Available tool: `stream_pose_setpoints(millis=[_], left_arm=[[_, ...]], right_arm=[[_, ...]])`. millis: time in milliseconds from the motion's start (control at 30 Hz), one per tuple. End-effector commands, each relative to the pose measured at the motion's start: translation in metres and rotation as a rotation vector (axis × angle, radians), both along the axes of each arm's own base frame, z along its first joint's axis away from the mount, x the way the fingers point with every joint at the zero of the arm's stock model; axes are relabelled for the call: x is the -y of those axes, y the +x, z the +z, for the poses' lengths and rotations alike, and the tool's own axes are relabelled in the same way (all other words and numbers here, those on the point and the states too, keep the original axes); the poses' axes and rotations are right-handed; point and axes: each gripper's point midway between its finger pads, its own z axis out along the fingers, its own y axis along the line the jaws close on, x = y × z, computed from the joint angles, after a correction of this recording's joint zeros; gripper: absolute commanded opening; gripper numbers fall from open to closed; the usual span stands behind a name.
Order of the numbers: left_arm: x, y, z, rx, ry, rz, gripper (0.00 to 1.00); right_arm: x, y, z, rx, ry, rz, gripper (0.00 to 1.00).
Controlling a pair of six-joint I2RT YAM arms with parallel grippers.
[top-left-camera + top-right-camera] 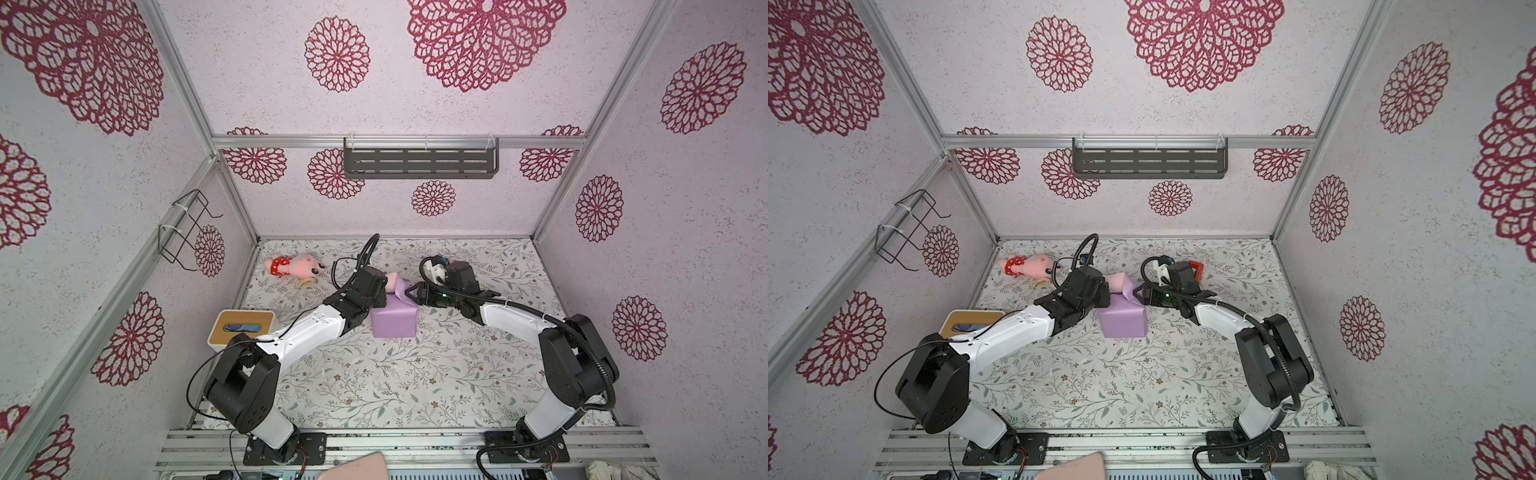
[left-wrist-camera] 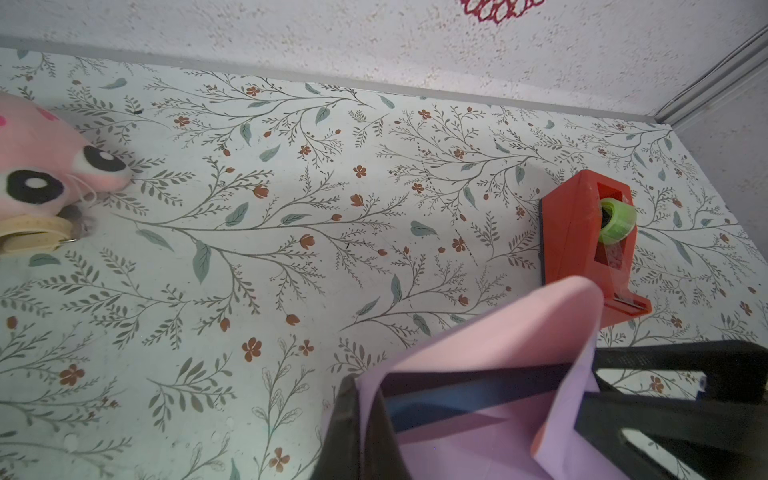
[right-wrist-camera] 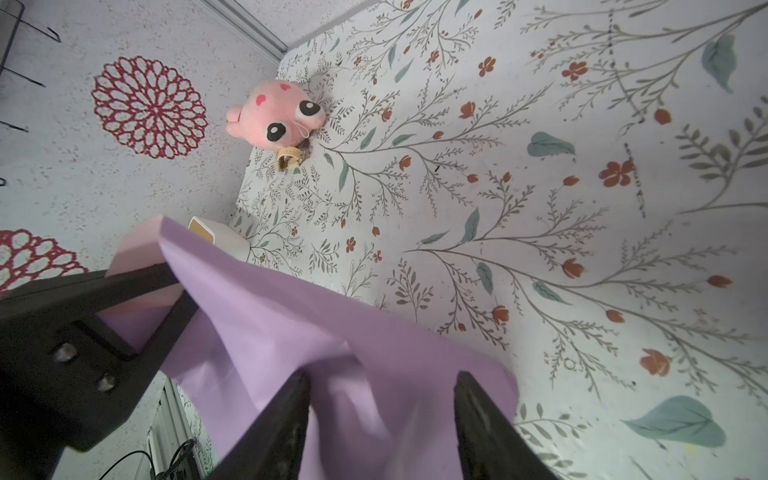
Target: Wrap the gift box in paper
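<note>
The gift box stands mid-table with the lilac paper (image 1: 392, 322) (image 1: 1123, 320) round it. Only a navy strip of the box (image 2: 457, 395) shows, under a raised flap in the left wrist view. My left gripper (image 2: 365, 382) (image 1: 384, 291) is at the box's far left top, shut on the paper's edge, whose pink face (image 1: 392, 279) stands up. My right gripper (image 3: 382, 382) (image 1: 409, 291) is at the far right top, open. A loose lilac flap (image 3: 332, 332) lies between its fingers (image 3: 291, 415), which stand well apart.
A red tape dispenser (image 2: 582, 232) (image 1: 1196, 268) stands just behind the right gripper. At the far left lie a pink plush toy (image 1: 297, 266) and a tape-measure roll (image 2: 33, 237). A white tissue box (image 1: 241, 328) sits left of the left arm.
</note>
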Motion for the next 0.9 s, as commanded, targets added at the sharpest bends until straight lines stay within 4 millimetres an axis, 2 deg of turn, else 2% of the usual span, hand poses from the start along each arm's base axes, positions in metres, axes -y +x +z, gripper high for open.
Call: stream_pose_setpoints(millis=[0,133,233,300,433,500,567,633,700,767,867], left_arm=[[-0.001,0.003,0.013,0.032,-0.017,-0.002,0.00],[0.000,0.003,0.016,0.040,-0.022,-0.003,0.01],[0.001,0.005,0.021,0.049,-0.031,-0.006,0.07],[0.002,0.004,0.028,0.056,-0.037,-0.014,0.17],[-0.005,-0.009,0.053,0.085,-0.089,-0.033,0.48],[-0.014,-0.020,0.064,0.100,-0.153,-0.037,0.60],[-0.034,-0.027,0.058,0.071,-0.237,-0.008,0.66],[-0.055,-0.032,0.043,0.018,-0.296,0.034,0.65],[-0.067,-0.032,0.030,-0.031,-0.304,0.050,0.58],[-0.064,-0.031,0.021,-0.074,-0.305,0.021,0.47],[-0.050,-0.028,0.018,-0.107,-0.333,-0.032,0.37]], right_arm=[[-0.005,0.008,0.007,0.025,0.020,-0.018,0.59],[0.001,0.006,-0.015,-0.013,-0.014,-0.036,0.59],[0.003,0.001,-0.028,-0.042,-0.016,-0.038,0.59],[0.005,-0.002,-0.033,-0.052,-0.020,-0.043,0.59],[0.009,-0.006,-0.036,-0.055,-0.026,-0.047,0.59],[0.008,-0.007,-0.036,-0.054,-0.021,-0.046,0.59],[0.006,-0.007,-0.034,-0.051,-0.011,-0.044,0.59],[0.005,-0.007,-0.032,-0.047,-0.009,-0.039,0.58],[0.005,-0.007,-0.031,-0.041,-0.010,-0.038,0.58],[0.005,-0.007,-0.030,-0.039,-0.011,-0.036,0.58],[0.004,-0.007,-0.029,-0.037,-0.014,-0.035,0.58]])
